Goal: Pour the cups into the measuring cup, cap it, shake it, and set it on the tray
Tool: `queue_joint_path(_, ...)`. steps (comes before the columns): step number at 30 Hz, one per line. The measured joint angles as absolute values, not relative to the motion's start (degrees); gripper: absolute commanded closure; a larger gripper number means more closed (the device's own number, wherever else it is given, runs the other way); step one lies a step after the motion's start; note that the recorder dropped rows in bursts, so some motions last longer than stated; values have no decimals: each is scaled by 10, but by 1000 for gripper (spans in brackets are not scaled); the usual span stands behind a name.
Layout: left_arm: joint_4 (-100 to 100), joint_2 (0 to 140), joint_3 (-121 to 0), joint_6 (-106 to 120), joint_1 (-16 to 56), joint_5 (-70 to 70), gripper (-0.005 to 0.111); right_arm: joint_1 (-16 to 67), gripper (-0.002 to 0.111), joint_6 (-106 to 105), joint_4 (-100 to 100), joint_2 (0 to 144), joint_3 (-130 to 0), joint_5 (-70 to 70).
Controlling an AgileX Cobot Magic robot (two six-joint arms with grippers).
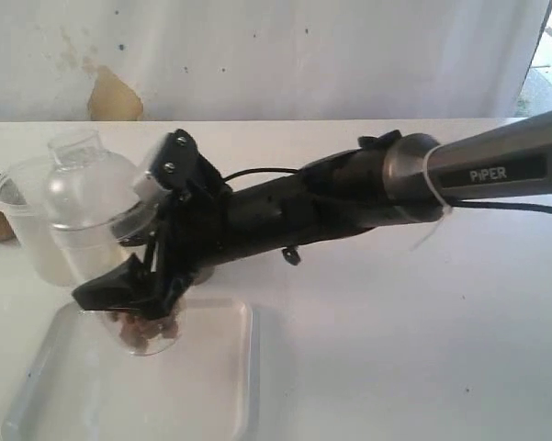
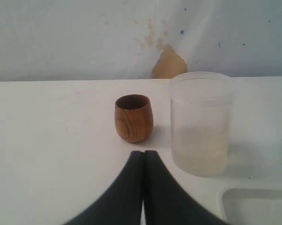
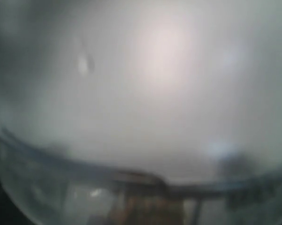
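White tabletop, stained wall behind. The right gripper [image 1: 133, 296] clamps the tall clear plastic measuring cup [image 1: 152, 338], brown bits inside, over the far edge of the flat white rimmed tray [image 1: 211, 386]. Light, slick and crushable, I'd judge, so mid-body is the hold. The left gripper [image 2: 143, 158] is pinched shut on nothing.

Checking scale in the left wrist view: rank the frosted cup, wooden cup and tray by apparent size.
1. The frosted cup: largest, taller and wider than the wooden cup.
2. The wooden cup: clearly smaller, though it stands slightly farther back.
Unranked: the tray, since only one corner shows at the frame's edge.
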State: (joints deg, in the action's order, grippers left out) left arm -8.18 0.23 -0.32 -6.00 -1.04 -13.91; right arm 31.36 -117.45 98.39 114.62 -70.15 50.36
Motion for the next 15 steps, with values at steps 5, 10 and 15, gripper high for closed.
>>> queue_joint_path(5,-82,2,-3,-60,-10,-139,107,293,108,-1208,984,1158,-688,540)
queue_joint_path(10,-82,2,-3,-60,-10,-139,107,306,108,-1213,988,1190,-704,560)
queue_joint_path(15,-82,2,-3,-60,-10,-139,107,316,108,-1213,992,1248,-724,568)
